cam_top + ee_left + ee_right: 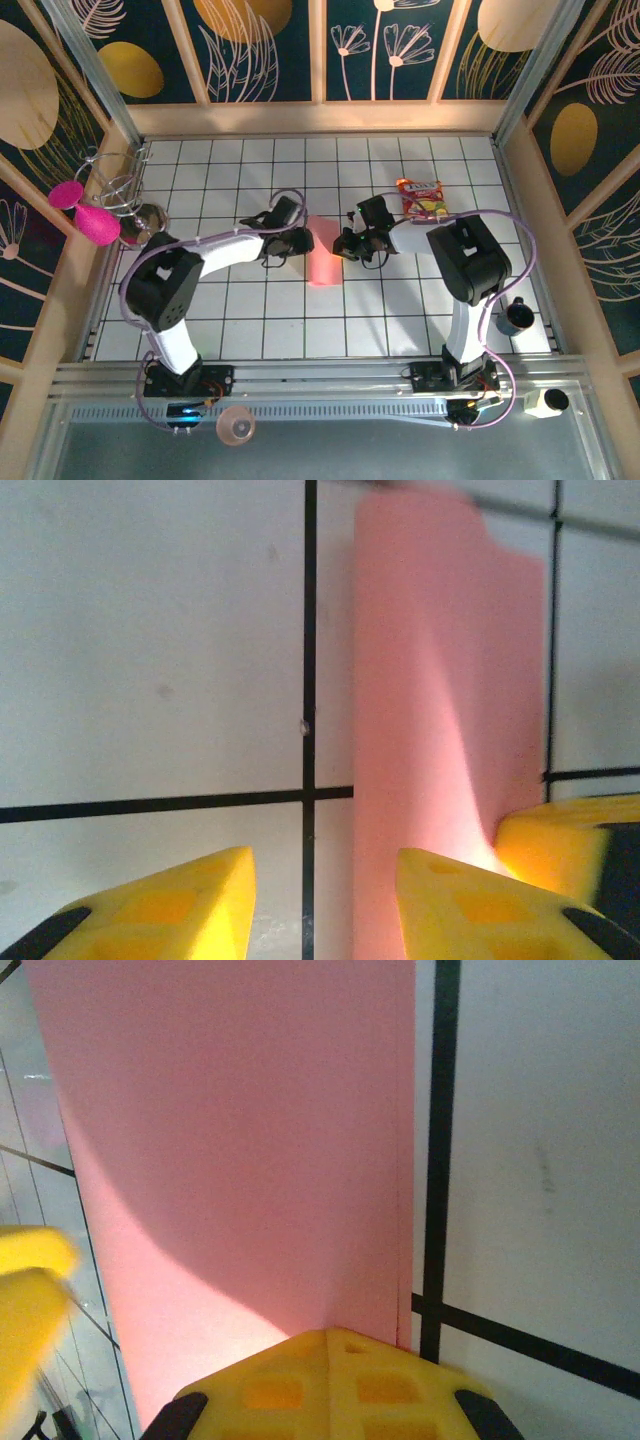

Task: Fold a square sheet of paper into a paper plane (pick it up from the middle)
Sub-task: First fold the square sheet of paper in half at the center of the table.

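Pinching the pink paper [230, 1140], right pincer [330, 1340]; snack packet [423, 198] print unreadable.

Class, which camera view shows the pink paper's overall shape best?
Top external: the pink paper appears whole, a narrow strip on the tiled table. Both wrist views crop it to close-up portions, so its outline is cut off.

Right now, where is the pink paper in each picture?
Top external: the pink paper is a narrow strip mid-table, between the left gripper and the right gripper.
Left wrist: right of centre, running from the top edge down to the left gripper's fingers.
Right wrist: across the left and middle, just above the shut right gripper.
Shared landmark: a black tile line beside the paper's long edge.
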Motion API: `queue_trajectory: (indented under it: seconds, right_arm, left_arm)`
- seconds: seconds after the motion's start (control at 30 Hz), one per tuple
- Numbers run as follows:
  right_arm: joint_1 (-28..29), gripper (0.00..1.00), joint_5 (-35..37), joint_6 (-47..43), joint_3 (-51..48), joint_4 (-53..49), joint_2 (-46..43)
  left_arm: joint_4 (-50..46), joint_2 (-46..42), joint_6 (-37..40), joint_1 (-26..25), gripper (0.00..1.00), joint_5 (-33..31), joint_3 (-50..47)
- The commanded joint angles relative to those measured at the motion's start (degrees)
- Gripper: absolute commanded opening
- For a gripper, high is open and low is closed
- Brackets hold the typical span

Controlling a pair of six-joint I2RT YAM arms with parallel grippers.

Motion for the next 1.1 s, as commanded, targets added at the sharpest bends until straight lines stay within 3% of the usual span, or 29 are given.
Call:
queue_trajectory:
  seconds: [0.0, 0.13, 0.23, 0.77, 1.07]
  right_arm:
    - [0.17, 0.04, 8.21, -2.71, -3.53, -8.58, 6.21]
    - [-0.17, 0.03, 7.56, -3.43, -4.00, -8.27, 6.09]
    - [-0.27, 0.02, 7.12, -3.66, -4.20, -8.04, 6.48]
    - [-0.32, 0.00, 8.15, -3.74, -4.93, -8.49, 6.87]
    - [-0.36, 0.00, 8.51, -3.57, -5.30, -8.09, 6.77]
  left_arm:
    - [2.27, -6.25, 1.51, 0.82, 0.41, -0.75, -0.18]
    - [9.70, -5.22, -0.17, 0.71, 0.36, 12.99, -1.22]
    - [12.54, -2.85, -1.60, -0.42, 0.32, 17.13, -1.06]
    - [1.44, 8.95, 1.35, -2.50, 0.16, 17.57, 6.58]
    - [-4.03, 13.11, 4.33, -3.06, 0.10, 13.83, 10.60]
